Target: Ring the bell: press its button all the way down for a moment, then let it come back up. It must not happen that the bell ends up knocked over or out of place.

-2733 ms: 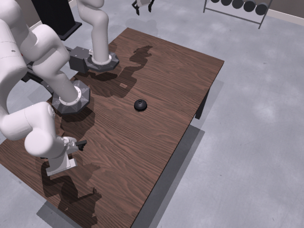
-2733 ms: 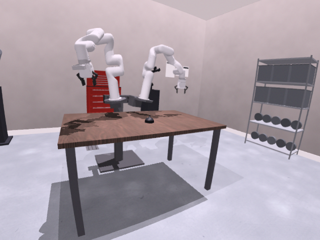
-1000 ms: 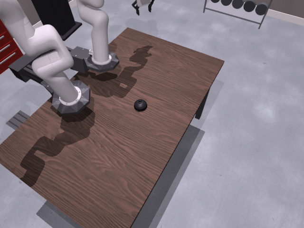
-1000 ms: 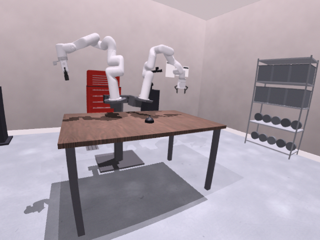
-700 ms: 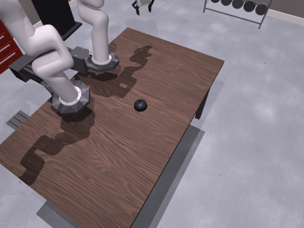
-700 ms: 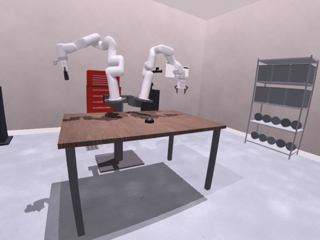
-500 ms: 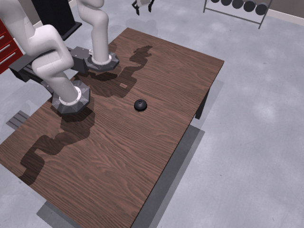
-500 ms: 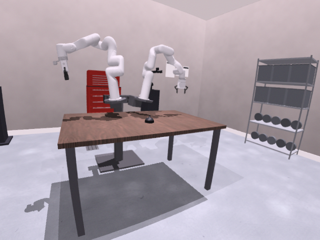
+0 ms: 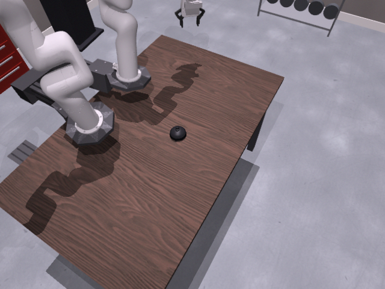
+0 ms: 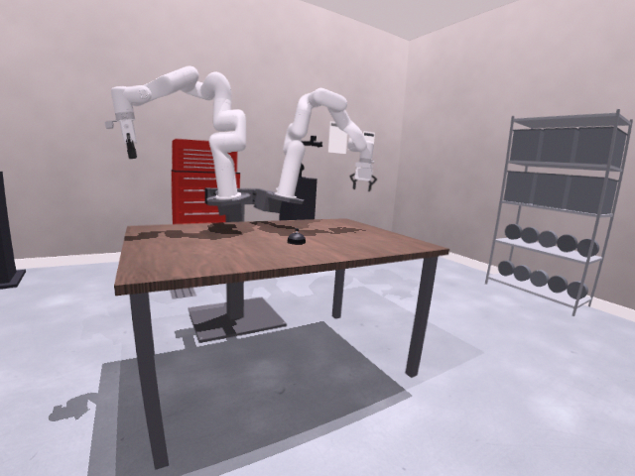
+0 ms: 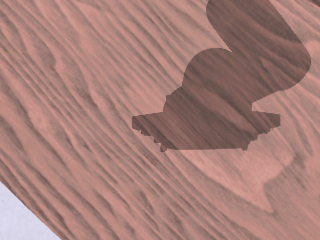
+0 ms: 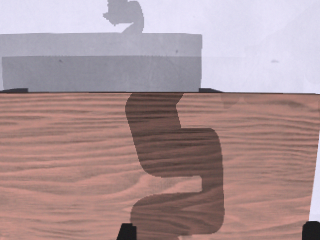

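The bell [image 9: 177, 133] [image 10: 296, 238] sits on the bench [image 9: 133, 198] [image 10: 246, 256] [image 11: 75, 100] [image 12: 60, 150], near its middle, a little nearer the front edge than the back. Along the back edge stand the left arm [image 9: 126, 49] [image 10: 291, 169] and, to its right, the right arm [image 9: 82, 108] [image 10: 224, 169]. The left hand [image 9: 189, 24] [image 10: 361, 188] hangs higher than the bench, beyond the back left corner; the right hand [image 10: 131, 154] [image 12: 219, 231] is raised towards the right end (both well apart from the bell). Behind the back edge is a drawer cabinet [image 9: 9, 52] [image 10: 179, 199]; beyond the left edge stands a rack [image 9: 293, 20] [image 10: 490, 261], bins [image 10: 559, 146] on its upper shelves, round weights [image 9: 301, 4] [image 10: 547, 239] below
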Controlling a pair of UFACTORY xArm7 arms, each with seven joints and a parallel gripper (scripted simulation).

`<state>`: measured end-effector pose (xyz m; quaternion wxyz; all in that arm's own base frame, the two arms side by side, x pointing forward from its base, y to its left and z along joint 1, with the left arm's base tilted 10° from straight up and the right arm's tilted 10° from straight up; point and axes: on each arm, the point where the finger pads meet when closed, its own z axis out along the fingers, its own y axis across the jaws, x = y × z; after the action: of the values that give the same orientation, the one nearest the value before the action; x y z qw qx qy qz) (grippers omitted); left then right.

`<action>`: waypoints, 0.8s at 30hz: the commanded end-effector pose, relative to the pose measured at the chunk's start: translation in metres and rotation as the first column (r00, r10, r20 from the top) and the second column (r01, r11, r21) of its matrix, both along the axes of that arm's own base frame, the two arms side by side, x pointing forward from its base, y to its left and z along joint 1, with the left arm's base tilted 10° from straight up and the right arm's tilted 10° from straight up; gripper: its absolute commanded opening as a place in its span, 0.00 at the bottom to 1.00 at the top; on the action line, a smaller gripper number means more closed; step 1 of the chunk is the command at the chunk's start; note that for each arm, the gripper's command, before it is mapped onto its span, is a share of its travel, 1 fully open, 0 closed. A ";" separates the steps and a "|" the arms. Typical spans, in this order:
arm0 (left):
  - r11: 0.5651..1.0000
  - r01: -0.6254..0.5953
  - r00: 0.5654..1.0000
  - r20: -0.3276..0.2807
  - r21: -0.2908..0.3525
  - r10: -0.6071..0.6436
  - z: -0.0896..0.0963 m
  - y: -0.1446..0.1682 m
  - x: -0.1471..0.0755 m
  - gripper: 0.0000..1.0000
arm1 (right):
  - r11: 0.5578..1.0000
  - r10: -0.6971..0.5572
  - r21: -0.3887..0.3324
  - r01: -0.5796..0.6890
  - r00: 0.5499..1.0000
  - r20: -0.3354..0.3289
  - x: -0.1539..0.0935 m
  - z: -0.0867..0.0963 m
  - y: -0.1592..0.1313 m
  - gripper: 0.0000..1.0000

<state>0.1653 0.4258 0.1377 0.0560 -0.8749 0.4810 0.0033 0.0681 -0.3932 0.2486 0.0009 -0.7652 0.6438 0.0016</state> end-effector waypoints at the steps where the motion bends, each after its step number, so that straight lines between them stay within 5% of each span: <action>1: 0.994 0.108 0.993 -0.046 -0.004 -0.108 -0.013 -0.018 0.034 1.00 | 1.000 0.000 -0.003 0.000 1.000 0.001 0.000 0.001 -0.001 1.00; 15: 0.915 0.402 0.904 -0.146 -0.030 -0.402 -0.049 -0.087 0.109 1.00 | 1.000 0.000 -0.003 0.000 1.000 0.001 0.000 0.001 -0.001 1.00; 24: 0.772 0.633 0.749 -0.208 -0.055 -0.629 -0.077 -0.159 0.161 1.00 | 1.000 0.000 -0.003 0.000 1.000 0.001 0.000 0.001 -0.001 1.00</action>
<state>0.3074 0.2903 0.0695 0.0107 -0.6896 0.7205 0.0730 0.0681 -0.3932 0.2486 0.0009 -0.7652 0.6438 0.0016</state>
